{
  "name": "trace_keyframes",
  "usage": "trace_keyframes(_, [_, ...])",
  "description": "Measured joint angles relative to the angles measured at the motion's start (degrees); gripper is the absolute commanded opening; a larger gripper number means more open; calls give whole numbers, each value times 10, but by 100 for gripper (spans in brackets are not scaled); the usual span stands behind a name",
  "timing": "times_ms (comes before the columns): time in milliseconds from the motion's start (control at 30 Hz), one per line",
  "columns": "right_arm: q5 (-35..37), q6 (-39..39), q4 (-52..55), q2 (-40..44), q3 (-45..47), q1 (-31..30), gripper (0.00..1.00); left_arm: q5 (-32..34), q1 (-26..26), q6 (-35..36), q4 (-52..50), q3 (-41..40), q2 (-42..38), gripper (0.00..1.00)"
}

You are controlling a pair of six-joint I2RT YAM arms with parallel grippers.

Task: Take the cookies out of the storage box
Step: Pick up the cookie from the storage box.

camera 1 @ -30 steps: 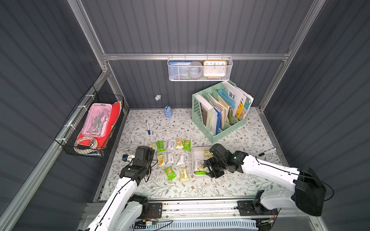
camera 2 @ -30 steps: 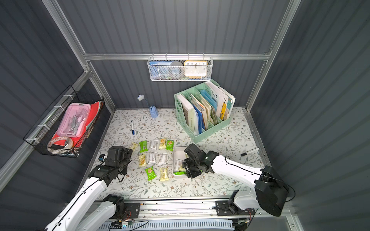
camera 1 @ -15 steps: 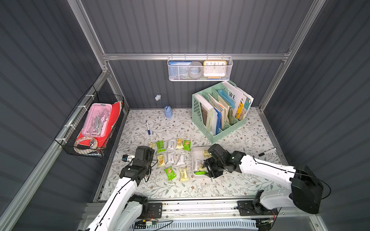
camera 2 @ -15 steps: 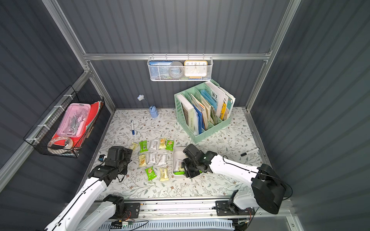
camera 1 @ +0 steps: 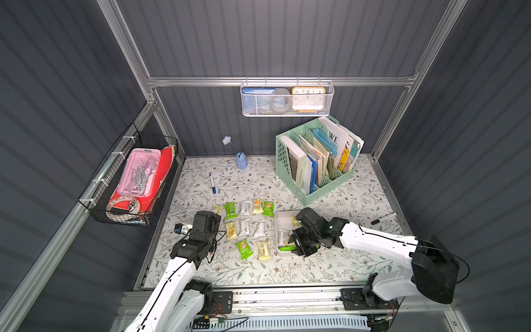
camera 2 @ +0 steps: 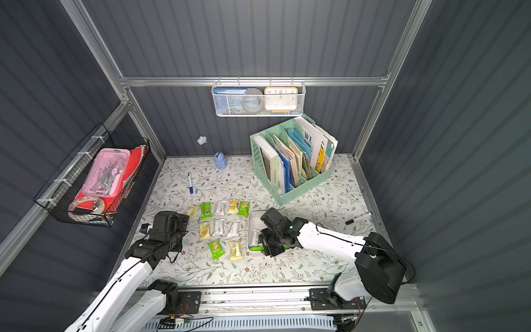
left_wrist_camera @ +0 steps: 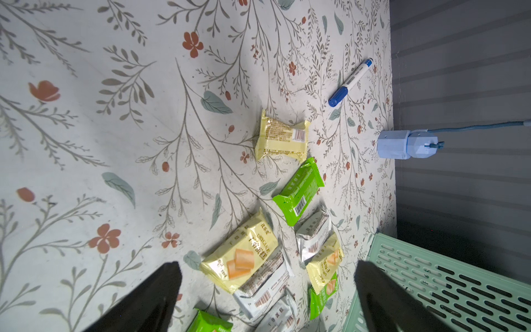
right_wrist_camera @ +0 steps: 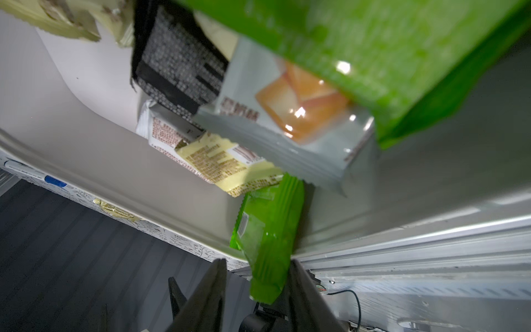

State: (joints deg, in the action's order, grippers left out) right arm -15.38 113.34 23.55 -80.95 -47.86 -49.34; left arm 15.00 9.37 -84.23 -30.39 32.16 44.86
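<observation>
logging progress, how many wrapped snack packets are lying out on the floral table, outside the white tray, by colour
bright green wrapped packets: 3
pale yellow wrapped packets: 4
white-silver wrapped packets: 3
total: 10

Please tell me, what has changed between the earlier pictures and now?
The right gripper shifted slightly across the box toward the left arm's side. Its jaws narrowed around a green cookie, though a firm grip is not yet clear. The left gripper stayed open and still, and the laid-out cookies did not move.
</observation>
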Motion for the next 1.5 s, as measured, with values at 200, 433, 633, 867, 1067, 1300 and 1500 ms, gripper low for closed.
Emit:
trace_keyframes(200, [3, 1, 1, -1, 0, -1, 32, 0, 0, -2, -5, -4, -4, 100])
trace_keyframes(433, [4, 3, 1, 0, 4, -2, 27, 5, 0, -8, -12, -5, -7, 100])
trace_keyframes(633, [3, 6, 4, 0, 4, -3, 23, 9, 0, -13, -14, -6, -10, 99])
trace_keyframes(867, [4, 6, 2, 0, 5, -3, 19, 9, 0, -14, -20, -8, -12, 100])
trace_keyframes(1067, [5, 6, 3, 3, 6, -3, 18, 11, 0, -17, -20, -8, -13, 100])
trace_keyframes(1300, [22, 7, 5, 16, 6, -3, 17, 13, 0, -17, -20, -8, -6, 100])
trace_keyframes(1500, [33, 6, 5, 32, 9, -3, 14, 14, 0, -18, -20, -11, -6, 100])
